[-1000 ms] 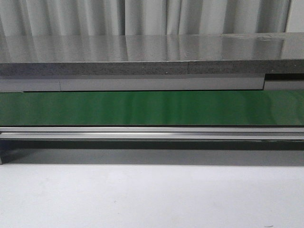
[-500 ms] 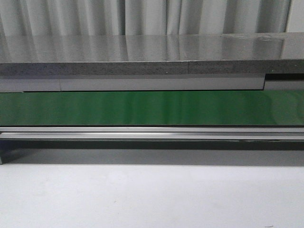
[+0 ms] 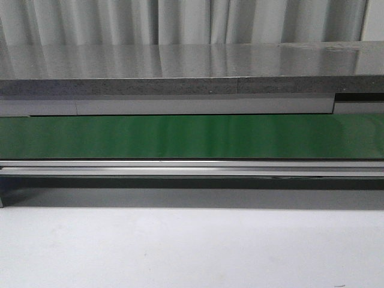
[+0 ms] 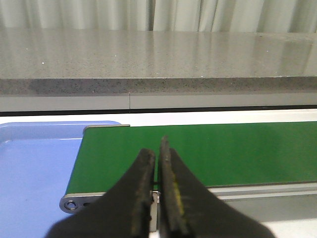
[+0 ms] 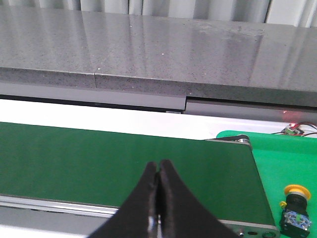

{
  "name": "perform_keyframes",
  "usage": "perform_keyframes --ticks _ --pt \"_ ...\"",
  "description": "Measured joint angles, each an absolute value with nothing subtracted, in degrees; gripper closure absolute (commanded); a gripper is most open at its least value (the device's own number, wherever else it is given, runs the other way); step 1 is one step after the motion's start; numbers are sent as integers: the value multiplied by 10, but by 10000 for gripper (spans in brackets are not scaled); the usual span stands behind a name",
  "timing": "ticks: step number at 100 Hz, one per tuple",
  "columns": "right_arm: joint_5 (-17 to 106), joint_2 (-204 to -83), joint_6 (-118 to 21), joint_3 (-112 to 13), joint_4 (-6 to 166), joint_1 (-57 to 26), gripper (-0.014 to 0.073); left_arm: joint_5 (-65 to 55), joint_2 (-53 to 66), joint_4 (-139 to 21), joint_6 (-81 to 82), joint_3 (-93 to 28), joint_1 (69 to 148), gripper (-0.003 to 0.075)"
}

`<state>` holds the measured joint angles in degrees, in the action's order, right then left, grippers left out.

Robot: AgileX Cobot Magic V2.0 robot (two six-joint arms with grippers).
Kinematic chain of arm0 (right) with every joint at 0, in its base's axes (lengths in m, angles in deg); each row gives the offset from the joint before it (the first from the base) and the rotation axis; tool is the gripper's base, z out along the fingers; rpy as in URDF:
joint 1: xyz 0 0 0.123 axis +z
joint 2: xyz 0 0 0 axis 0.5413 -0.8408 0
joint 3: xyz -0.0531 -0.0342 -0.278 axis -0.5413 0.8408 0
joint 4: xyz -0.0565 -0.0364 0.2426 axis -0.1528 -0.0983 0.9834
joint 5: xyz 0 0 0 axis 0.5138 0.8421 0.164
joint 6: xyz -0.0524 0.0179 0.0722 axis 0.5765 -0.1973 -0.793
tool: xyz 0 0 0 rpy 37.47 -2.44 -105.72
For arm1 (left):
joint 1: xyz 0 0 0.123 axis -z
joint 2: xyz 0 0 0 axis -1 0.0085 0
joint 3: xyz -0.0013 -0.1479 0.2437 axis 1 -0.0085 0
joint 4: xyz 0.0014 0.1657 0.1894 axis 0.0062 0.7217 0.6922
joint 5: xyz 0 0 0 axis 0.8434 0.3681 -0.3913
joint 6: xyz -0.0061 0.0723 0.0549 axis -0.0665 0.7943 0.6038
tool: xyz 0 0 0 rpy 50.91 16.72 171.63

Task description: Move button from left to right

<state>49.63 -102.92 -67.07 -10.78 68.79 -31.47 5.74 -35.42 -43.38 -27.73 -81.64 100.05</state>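
One button (image 5: 295, 203) visible, already on green tray (image 5: 287, 153) by belt's right end. Left pincer (image 4: 157, 163) & right pincer (image 5: 157, 176) both clenched, empty. Looks done imo.

My left gripper (image 4: 157, 148) black over the dark green belt (image 4: 223, 148), pale blue tray (image 4: 34, 168) beside it; by my right gripper (image 5: 158, 171), yellow-capped black button (image 5: 295, 203) on bright green tray (image 5: 287, 153); speckled grey counter (image 5: 148, 49) beyond

This looks like an industrial test cell. A flat green conveyor belt (image 3: 192, 137) in a silver aluminium frame (image 3: 192, 168) runs beneath a long speckled grey stone counter (image 3: 180, 66), backed by pale pleated curtains (image 3: 180, 21).
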Motion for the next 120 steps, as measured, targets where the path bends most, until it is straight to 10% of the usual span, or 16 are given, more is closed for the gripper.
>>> perform_keyframes --ticks 120 --pt "402 -845 -740 121 629 -290 715 57 -354 -434 -277 -816 1001 715"
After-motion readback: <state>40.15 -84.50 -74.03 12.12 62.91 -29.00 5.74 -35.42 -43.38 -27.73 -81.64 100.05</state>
